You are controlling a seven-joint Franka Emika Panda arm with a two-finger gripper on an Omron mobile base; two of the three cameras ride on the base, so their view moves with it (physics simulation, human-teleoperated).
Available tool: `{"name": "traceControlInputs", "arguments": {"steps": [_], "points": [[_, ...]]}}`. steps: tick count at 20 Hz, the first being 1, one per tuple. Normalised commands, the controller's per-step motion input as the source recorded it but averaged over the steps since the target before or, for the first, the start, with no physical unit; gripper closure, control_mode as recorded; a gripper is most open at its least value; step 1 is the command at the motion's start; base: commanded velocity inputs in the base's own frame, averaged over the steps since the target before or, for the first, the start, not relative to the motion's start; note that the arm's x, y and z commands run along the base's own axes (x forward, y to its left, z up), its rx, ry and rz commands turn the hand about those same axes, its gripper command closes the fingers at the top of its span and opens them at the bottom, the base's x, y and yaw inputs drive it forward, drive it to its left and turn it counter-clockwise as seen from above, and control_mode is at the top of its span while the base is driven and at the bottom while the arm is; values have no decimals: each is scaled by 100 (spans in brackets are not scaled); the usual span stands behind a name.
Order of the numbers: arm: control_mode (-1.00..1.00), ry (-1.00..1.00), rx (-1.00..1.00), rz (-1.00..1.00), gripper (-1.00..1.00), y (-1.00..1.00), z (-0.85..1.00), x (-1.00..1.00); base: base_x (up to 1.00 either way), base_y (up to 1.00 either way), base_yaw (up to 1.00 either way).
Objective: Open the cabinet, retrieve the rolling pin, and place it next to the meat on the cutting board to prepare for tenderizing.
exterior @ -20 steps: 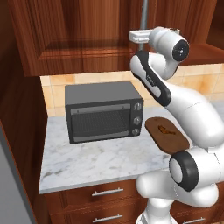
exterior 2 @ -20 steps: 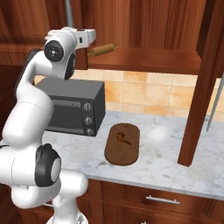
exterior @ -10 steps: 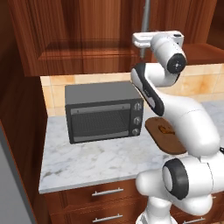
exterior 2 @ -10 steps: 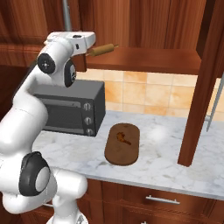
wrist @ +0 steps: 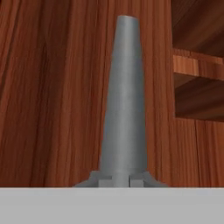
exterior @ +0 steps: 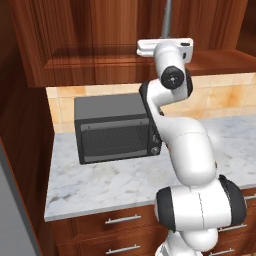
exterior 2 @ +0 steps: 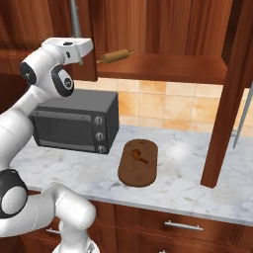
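The cabinet [exterior 2: 163, 29] hangs over the counter, its right door [exterior 2: 225, 99] swung wide open. The left door [exterior: 100, 35] still covers its half. My gripper [wrist: 117, 180] is shut on that door's vertical silver handle [wrist: 124, 96], which also shows above my hand in both base views [exterior: 166, 20] [exterior 2: 75, 20]. On the open cabinet shelf just right of my hand lies the rolling pin [exterior 2: 114, 56]. The dark oval cutting board [exterior 2: 138, 163] rests on the marble counter with the small orange-brown meat [exterior 2: 139, 155] on it.
A black toaster oven [exterior: 117, 127] stands on the counter [exterior: 100, 185] below my hand, left of the board. The open right door's handle [exterior 2: 243, 118] hangs over the counter's right side. Drawers with short handles [exterior 2: 183, 226] run below the counter edge.
The jaws have closed on the left door's handle. The upper arm has swung round while the hand stayed at the handle. The board, meat and rolling pin have not moved.
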Motion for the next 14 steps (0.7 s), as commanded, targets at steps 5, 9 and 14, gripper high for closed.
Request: {"name": "traceControlInputs", "arguments": {"steps": [5, 9, 14], "points": [[-100, 13, 0, 0, 100, 20, -19, 18, 0, 0, 0], [-100, 4, 0, 3, 100, 10, -18, 12, 0, 0, 0], [-100, 3, 0, 0, 100, 13, -7, 8, 0, 0, 0]]}}
